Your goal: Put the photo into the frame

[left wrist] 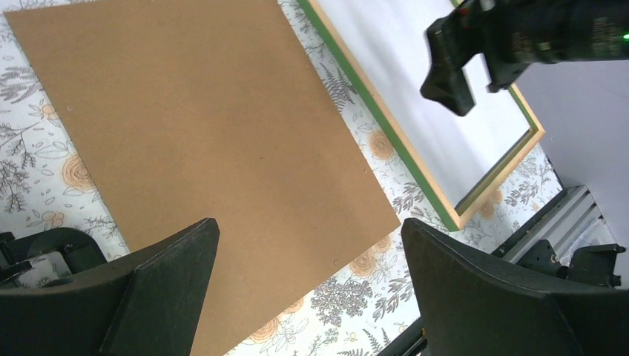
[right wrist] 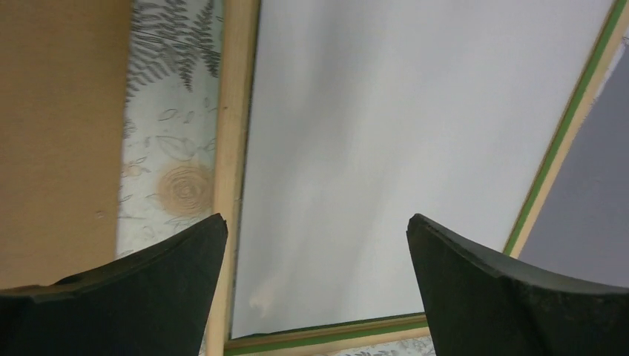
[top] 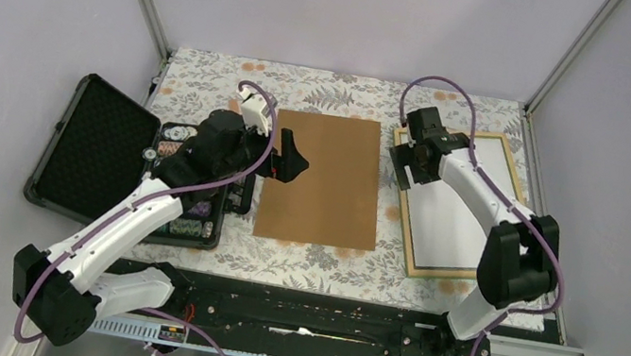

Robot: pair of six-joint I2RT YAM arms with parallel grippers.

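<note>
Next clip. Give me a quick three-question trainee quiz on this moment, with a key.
1. True or false: the photo lies white back up inside the frame.
2. What lies between the open chip case and the frame? A) a brown backing board B) a folded towel C) a second frame
3. Is the right end effector open or shut, and does it hold anything?
Key: 1 true; 2 A; 3 open, holding nothing.
</note>
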